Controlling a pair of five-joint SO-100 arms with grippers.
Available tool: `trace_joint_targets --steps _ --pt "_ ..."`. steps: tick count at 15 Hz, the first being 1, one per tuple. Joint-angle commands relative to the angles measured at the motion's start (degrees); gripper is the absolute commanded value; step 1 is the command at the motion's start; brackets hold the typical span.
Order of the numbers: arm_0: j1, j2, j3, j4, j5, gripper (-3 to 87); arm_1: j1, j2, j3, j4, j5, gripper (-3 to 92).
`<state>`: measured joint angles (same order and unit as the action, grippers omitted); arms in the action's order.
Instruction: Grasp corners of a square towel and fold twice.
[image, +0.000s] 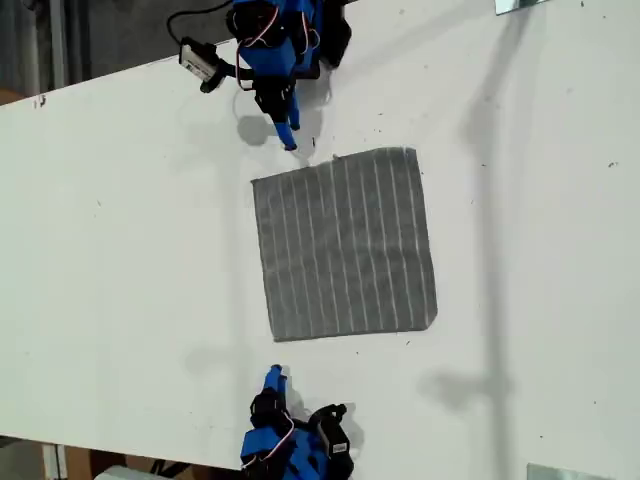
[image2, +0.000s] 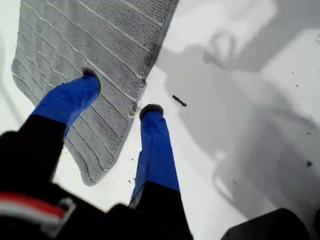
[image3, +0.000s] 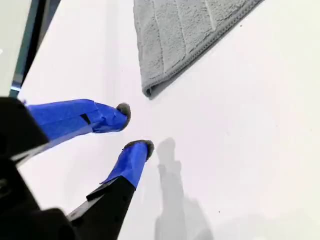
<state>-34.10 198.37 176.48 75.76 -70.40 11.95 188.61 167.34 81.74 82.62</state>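
Lying flat, the towel (image: 345, 245) sits between both parted grippers, seemingly untouched.

No readable text anywhere.

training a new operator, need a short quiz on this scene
1. True or false: the towel is already folded.
2. What is the second end effector doing? A) gripping a corner B) open over the table, short of a corner C) shut on the towel's middle
3. In the first wrist view, the first end effector shows one finger on either side of what?

Key: 1 false, it lies flat and unfolded; 2 B; 3 the towel's edge, near a corner.
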Motion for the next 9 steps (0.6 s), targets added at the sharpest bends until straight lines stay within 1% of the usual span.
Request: trace_joint_targets --steps 1,2,3,4,5,6,7,8,9 --pt "1.9 0.4 -1.3 0.0 -1.1 15.2 -3.2 -0.7 -1.3 -4.3 -4.5 30.9" --pt "3.0 0.3 -0.7 -4.4 1.9 15.8 -5.6 -6.7 -2.4 -14.1 -8.9 34.1" --pt "2.9 0.2 -0.6 -4.9 2.9 15.7 -6.9 -26.1 -10.5 -17.4 -9.3 36.3" --pt "3.3 0.1 -0.6 -5.2 3.8 15.4 -9.3 -50.1 -23.3 -16.8 -9.4 39.8" --pt "3.8 0.1 -0.6 -4.8 3.9 15.2 -13.7 -67.7 -35.9 -16.4 -10.7 40.0" --pt "4.0 0.1 -0.7 -4.0 3.8 14.9 -17.3 -79.8 -47.3 -12.5 -10.7 40.0" --pt "4.0 0.1 -0.7 -3.8 3.7 14.7 -20.0 -88.2 -57.0 -6.2 -10.3 40.1" --pt "4.0 0.2 -0.7 -3.6 3.7 14.7 -22.0 -92.5 -62.9 -2.2 -10.0 40.0" --pt "4.0 0.2 -0.7 -3.3 3.4 14.7 -23.8 -93.9 -65.0 -0.6 -9.3 39.7"
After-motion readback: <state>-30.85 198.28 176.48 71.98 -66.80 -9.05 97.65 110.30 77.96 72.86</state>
